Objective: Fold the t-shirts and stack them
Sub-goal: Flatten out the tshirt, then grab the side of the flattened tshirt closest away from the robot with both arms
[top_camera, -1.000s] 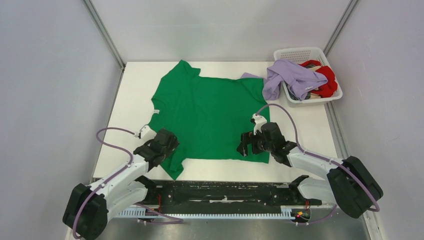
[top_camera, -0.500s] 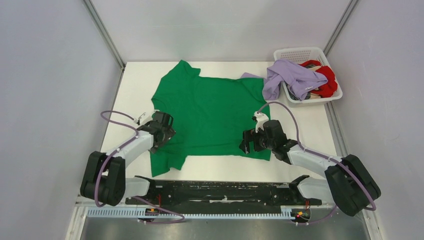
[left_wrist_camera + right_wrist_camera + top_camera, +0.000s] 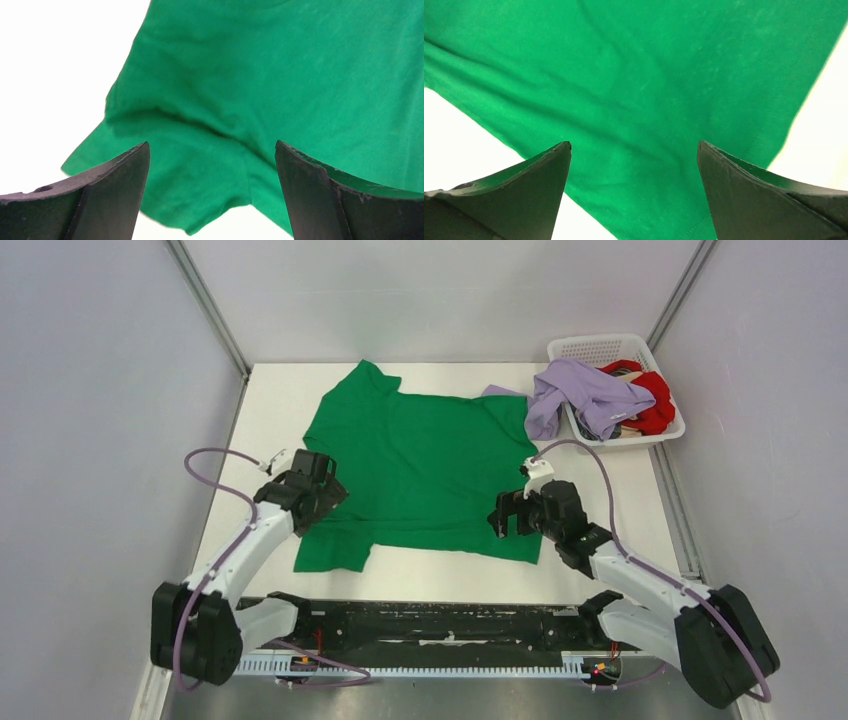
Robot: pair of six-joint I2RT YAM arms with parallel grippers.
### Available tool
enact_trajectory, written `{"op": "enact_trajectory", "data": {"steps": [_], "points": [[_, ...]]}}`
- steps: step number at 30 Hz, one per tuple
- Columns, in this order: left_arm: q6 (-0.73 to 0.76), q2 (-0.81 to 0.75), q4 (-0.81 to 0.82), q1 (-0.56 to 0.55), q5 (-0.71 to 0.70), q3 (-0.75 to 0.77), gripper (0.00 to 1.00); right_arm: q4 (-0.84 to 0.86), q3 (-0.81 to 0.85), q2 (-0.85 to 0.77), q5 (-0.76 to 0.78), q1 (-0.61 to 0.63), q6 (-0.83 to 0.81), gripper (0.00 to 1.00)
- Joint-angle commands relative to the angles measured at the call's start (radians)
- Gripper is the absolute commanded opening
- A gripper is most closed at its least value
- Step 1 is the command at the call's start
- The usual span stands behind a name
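Green t-shirt (image 3: 420,475) lies flat, so the spread, empty left gripper (image 3: 322,508) and right gripper (image 3: 502,520) should pinch its near edge evenly.

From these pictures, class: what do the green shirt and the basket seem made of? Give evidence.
Green shirt: likely soft knit cloth, matte; it wrinkles and has a stitched hem. Basket: probably rigid white plastic; moulded lattice walls, sheen too small to judge.
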Motion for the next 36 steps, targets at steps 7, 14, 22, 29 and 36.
{"op": "enact_trajectory", "data": {"steps": [7, 14, 22, 29, 36], "points": [[-0.257, -0.327, -0.386, -0.051, 0.064, -0.145, 1.00, 0.069, -0.101, -0.191, 0.186, -0.004, 0.027, 0.98], [-0.343, -0.301, -0.388, -0.095, 0.036, -0.199, 0.78, 0.068, -0.108, -0.174, 0.186, -0.006, 0.032, 0.98], [-0.371, -0.171, -0.169, -0.099, 0.011, -0.282, 0.76, 0.069, -0.113, -0.166, 0.203, -0.006, 0.030, 0.98], [-0.373, -0.094, -0.086, -0.099, -0.016, -0.291, 0.71, 0.066, -0.108, -0.154, 0.215, -0.008, 0.027, 0.98], [-0.371, -0.028, -0.004, -0.099, -0.004, -0.305, 0.57, 0.065, -0.107, -0.142, 0.225, -0.010, 0.022, 0.98]]}}
